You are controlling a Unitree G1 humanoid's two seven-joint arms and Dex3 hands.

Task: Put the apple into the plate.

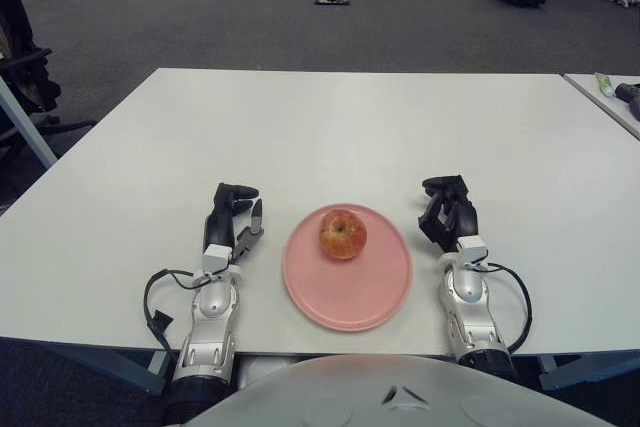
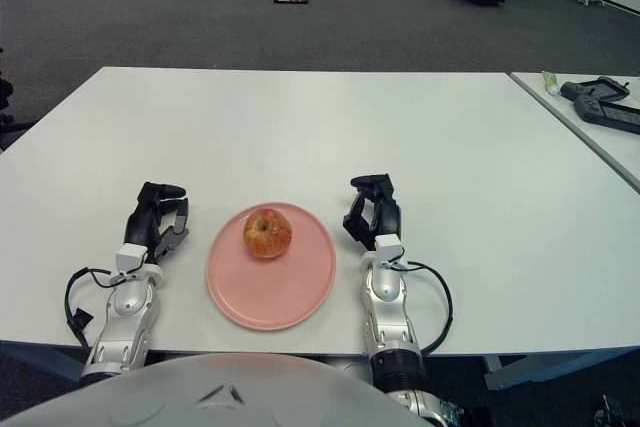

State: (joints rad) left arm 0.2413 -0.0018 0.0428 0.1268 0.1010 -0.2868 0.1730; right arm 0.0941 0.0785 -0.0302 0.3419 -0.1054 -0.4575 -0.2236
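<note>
Surface: you have a white table (image 1: 330, 117) with a flat, plain top, its near edge running just in front of the robot's body.
Plate: you will find a pink plate (image 1: 375, 292) lying flat on the table near that edge, between the left hand (image 1: 236, 215) and the right hand (image 1: 449, 213), just beside each.
Plate load: the apple (image 1: 343, 234) sits in the plate's far half, so it is not directly on the tabletop.
Hands: both show low over the tabletop; you cannot tell contact from these views.
</note>
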